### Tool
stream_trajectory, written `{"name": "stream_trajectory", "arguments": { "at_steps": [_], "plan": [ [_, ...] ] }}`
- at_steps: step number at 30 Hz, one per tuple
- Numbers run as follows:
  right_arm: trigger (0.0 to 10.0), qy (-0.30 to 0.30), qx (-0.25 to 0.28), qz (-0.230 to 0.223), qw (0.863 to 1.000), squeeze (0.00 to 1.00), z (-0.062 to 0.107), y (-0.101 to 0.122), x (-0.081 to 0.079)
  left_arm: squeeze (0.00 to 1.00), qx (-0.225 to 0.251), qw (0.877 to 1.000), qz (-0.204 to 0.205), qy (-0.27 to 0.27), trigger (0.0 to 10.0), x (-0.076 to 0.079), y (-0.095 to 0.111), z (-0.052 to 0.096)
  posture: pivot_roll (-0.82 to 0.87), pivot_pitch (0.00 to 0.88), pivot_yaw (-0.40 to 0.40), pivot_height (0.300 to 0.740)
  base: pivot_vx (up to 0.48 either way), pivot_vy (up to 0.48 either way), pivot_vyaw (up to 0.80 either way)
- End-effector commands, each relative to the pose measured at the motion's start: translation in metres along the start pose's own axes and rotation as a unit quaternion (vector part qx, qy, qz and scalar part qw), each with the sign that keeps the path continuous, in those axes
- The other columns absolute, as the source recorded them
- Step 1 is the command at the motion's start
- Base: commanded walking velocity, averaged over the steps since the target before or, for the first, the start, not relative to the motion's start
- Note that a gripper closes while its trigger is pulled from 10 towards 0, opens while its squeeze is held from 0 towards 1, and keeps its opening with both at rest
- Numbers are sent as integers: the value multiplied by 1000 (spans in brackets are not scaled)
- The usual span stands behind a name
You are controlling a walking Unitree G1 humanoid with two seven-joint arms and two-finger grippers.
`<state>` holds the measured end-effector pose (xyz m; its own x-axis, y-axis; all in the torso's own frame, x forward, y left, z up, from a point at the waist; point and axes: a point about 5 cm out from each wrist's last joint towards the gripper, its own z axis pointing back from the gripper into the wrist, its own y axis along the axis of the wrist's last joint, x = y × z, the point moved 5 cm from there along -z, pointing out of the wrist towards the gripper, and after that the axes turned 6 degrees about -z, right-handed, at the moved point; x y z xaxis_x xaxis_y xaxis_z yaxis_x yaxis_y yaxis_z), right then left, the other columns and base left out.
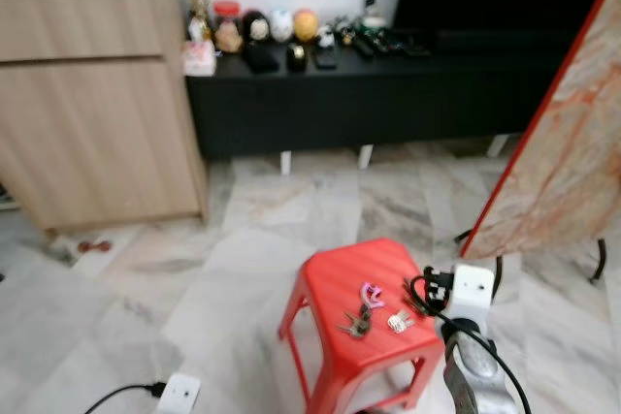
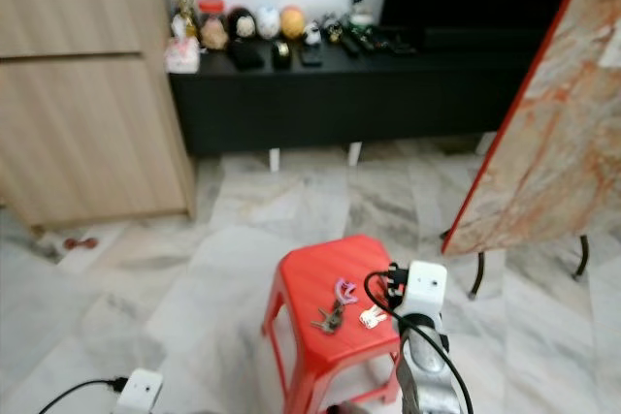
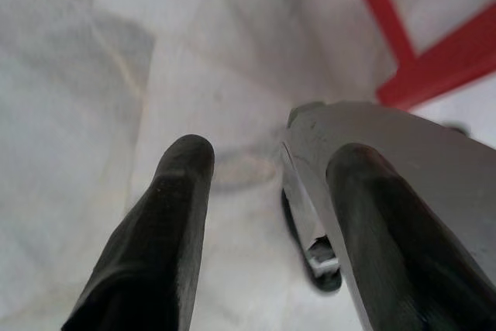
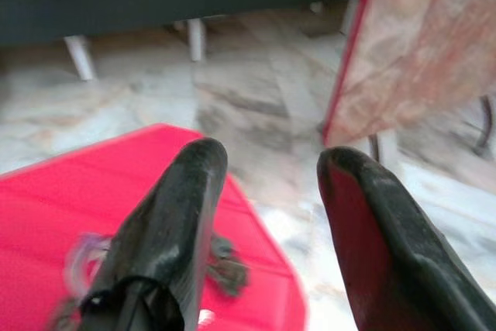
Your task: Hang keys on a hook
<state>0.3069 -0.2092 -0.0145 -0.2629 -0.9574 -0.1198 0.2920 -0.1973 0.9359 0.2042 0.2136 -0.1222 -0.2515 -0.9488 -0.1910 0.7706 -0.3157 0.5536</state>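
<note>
A bunch of keys point(image 1: 361, 315) with a pink ring and a small white tag lies on a red plastic stool point(image 1: 335, 278) in front of me. My right arm's wrist point(image 1: 473, 290) hovers just off the stool's right edge, higher than the keys. In the right wrist view the right gripper point(image 4: 267, 191) is open and holds nothing; the keys point(image 4: 226, 267) lie blurred below its fingers on the red seat. The left wrist point(image 1: 178, 393) hangs low at the lower left. The left gripper point(image 3: 267, 191) is open over the floor, beside the stool's red legs point(image 3: 434, 60).
A light wooden cabinet point(image 1: 92, 104) stands at the left. A low black bench point(image 1: 369, 94) with figurines and remotes runs along the back wall. A marble-patterned board with a red edge point(image 1: 568, 143) leans at the right on a black stand. The floor is grey marble tile.
</note>
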Motion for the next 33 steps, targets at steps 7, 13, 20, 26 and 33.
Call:
{"name": "stream_trajectory", "arguments": {
  "at_steps": [7,13,20,26,33],
  "plan": [
    [10000,20,-2,0,1000,0,-2,0,-16,0,-11,1000,7,-5,10000,4,-8,1,74,0,-86,648,53,0,0],
    [10000,34,-49,17,998,0,-1,-17,-19,0,-10,1000,6,-7,10000,5,-6,1,72,0,-85,648,0,0,0],
    [10000,81,-123,96,984,0,-3,-38,-27,0,-10,1000,6,-10,10000,8,-6,1,59,0,-74,648,0,0,0],
    [10000,130,-163,104,973,0,-6,-45,-39,0,-11,1000,6,-11,10000,8,-7,1,55,0,-77,648,0,0,0],
    [10000,129,-45,23,990,0,-17,1,-52,0,-11,1000,11,-9,10000,8,-9,1,67,0,-82,648,0,0,0]
  ]
}}
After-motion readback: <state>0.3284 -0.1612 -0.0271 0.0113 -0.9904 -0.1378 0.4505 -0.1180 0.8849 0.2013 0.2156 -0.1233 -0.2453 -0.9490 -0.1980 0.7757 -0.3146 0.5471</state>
